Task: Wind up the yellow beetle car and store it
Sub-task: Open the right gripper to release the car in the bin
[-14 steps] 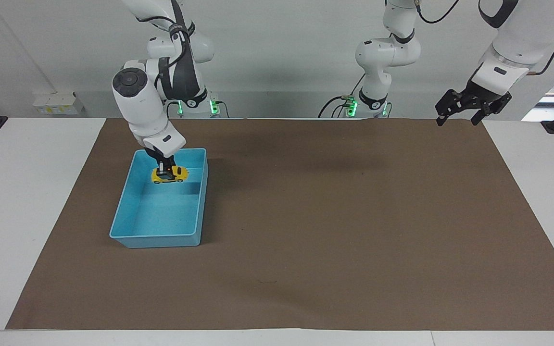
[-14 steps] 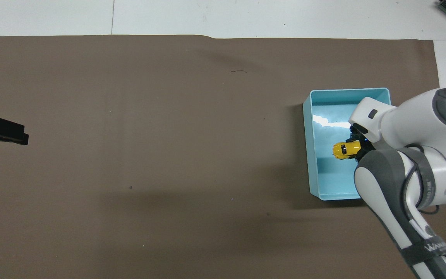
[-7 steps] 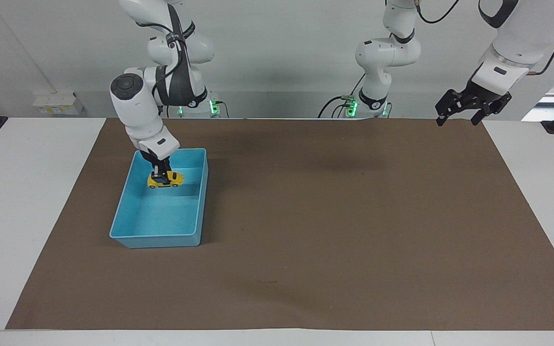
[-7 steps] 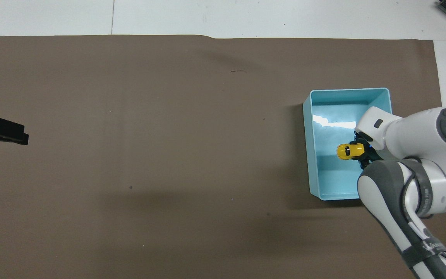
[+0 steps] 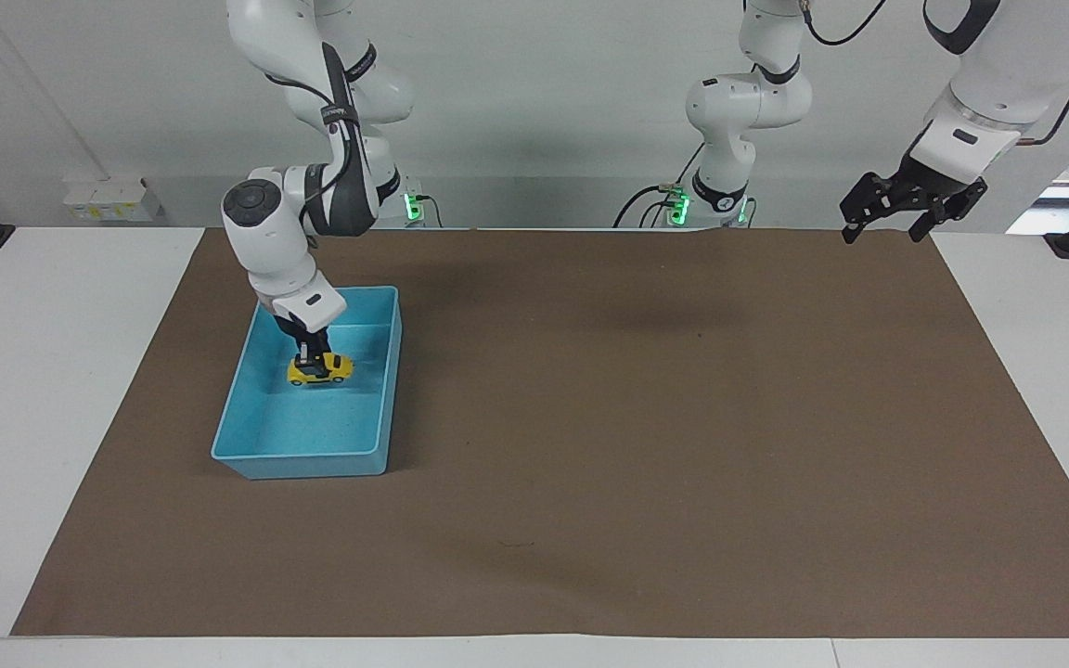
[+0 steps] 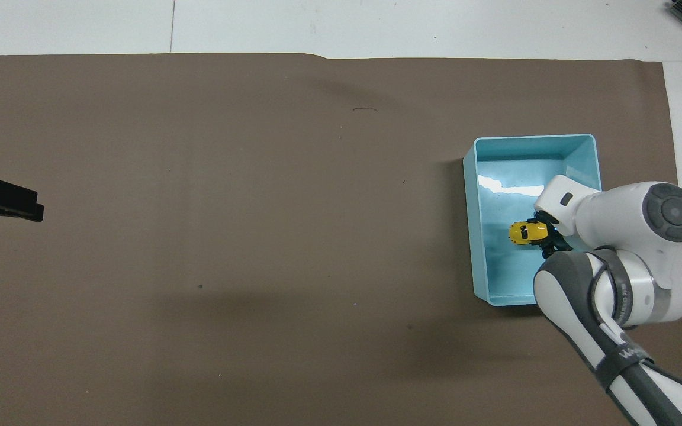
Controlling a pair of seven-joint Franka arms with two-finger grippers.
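The yellow beetle car [image 5: 319, 369] is inside the blue bin [image 5: 298, 459], low over its floor, roughly at its middle. My right gripper [image 5: 315, 358] reaches down into the bin and is shut on the car's roof end. I cannot tell whether the wheels touch the floor. In the overhead view the car [image 6: 527, 232] shows beside the right gripper [image 6: 545, 238] within the bin [image 6: 469, 236]. My left gripper [image 5: 885, 224] waits raised and open over the middle of the mat's side at the left arm's end; it also shows in the overhead view [image 6: 3, 201].
A brown mat [image 5: 646, 436] covers most of the white table [image 5: 52, 390]. The bin stands on the mat toward the right arm's end.
My right gripper has lowered the car deeper into the bin, and the arm's elbow has dropped with it. The left arm has not moved.
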